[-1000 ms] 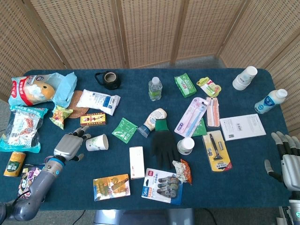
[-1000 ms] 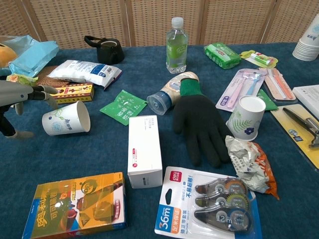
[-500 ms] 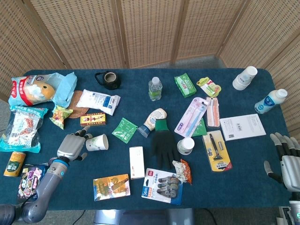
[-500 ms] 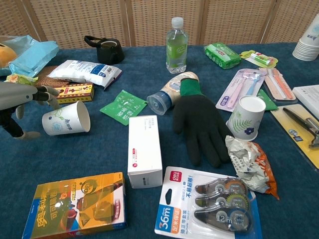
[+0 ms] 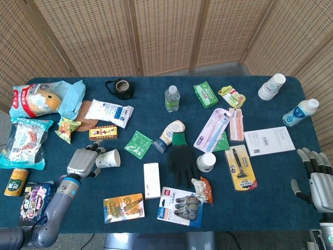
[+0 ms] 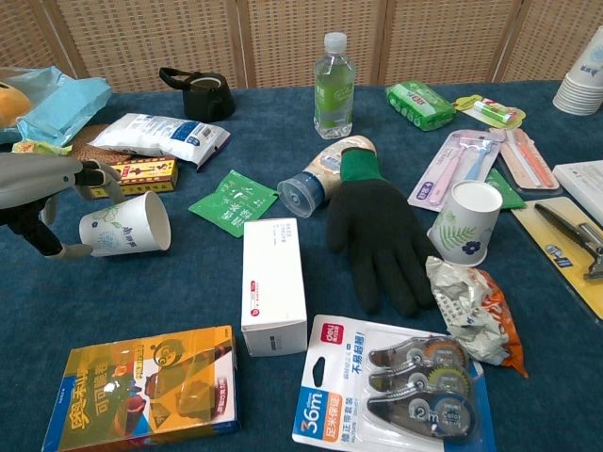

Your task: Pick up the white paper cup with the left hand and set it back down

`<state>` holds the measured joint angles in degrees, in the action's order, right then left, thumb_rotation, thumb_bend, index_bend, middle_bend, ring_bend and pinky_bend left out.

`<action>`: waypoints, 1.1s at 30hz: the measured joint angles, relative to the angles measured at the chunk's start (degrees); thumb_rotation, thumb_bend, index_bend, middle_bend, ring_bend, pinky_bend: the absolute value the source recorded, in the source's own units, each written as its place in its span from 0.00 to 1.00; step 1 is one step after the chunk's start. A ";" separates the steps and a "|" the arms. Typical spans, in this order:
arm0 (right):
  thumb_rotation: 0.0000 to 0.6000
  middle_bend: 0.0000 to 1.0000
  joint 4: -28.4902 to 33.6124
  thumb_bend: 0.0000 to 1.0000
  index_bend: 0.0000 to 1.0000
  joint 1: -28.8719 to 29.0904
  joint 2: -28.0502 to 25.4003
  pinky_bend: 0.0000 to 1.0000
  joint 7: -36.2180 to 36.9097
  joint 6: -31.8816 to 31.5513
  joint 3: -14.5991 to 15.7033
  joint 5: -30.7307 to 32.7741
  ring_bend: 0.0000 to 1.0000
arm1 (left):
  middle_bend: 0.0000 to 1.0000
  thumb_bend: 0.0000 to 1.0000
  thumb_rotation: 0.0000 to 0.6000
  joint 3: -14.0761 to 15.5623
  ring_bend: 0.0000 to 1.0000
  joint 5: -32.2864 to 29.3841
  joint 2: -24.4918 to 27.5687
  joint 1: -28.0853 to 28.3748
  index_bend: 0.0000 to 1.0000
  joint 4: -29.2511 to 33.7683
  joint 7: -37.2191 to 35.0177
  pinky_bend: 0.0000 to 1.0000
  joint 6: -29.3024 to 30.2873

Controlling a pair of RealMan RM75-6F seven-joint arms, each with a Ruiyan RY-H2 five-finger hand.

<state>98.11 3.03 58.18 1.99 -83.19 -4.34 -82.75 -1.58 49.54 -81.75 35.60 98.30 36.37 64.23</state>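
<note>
The white paper cup [image 5: 108,158] [image 6: 127,231] lies on its side on the blue table, mouth facing right. My left hand [image 5: 83,162] [image 6: 38,184] is at the cup's closed end. Its fingers [image 6: 105,176] reach over the top of the cup and the thumb [image 6: 66,250] sits low by the base. No firm grip shows, and the cup rests on the cloth. My right hand [image 5: 315,176] hangs off the table's right edge with its fingers spread and nothing in it; only the head view shows it.
A small red-yellow box [image 6: 141,174] lies just behind the cup, a green sachet [image 6: 233,201] to its right, and a white box [image 6: 273,282] further right. A yellow packet [image 6: 151,386] sits in front. An upright printed cup [image 6: 464,221] and a black glove [image 6: 377,235] lie mid-table.
My left hand has moved right, closing in on the cup's base, with fingers now over the cup and the thumb beside it. The cup has not moved. The right hand shifted slightly.
</note>
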 measured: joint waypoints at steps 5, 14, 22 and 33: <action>1.00 0.00 -0.29 0.47 0.00 -0.10 0.03 0.00 0.57 -0.06 0.15 -0.16 0.00 | 0.19 0.41 1.00 -0.51 0.30 0.24 -1.60 -0.29 0.35 -0.94 0.00 0.50 1.46; 1.00 0.00 -0.01 0.47 0.00 -0.47 -0.03 0.00 0.60 -0.72 0.33 -0.49 0.00 | 0.23 0.44 1.00 -1.20 0.33 1.88 -2.02 -0.68 0.39 -2.10 -0.42 0.52 2.38; 1.00 0.00 0.14 0.47 0.00 -0.35 0.01 0.00 0.59 -0.66 0.40 -0.83 0.00 | 0.20 0.44 1.00 -0.28 0.33 7.85 4.48 0.48 0.40 -1.37 0.47 0.49 0.61; 1.00 0.00 -0.20 0.47 0.00 -0.35 0.17 0.00 0.93 -0.69 0.41 -0.85 0.00 | 0.17 0.44 1.00 3.12 0.30 19.78 10.77 3.67 0.41 -3.23 7.35 0.47 -2.88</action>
<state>97.91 2.68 58.35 2.92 -83.88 -3.93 -83.61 1.54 69.32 -70.98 39.26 95.07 43.72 61.35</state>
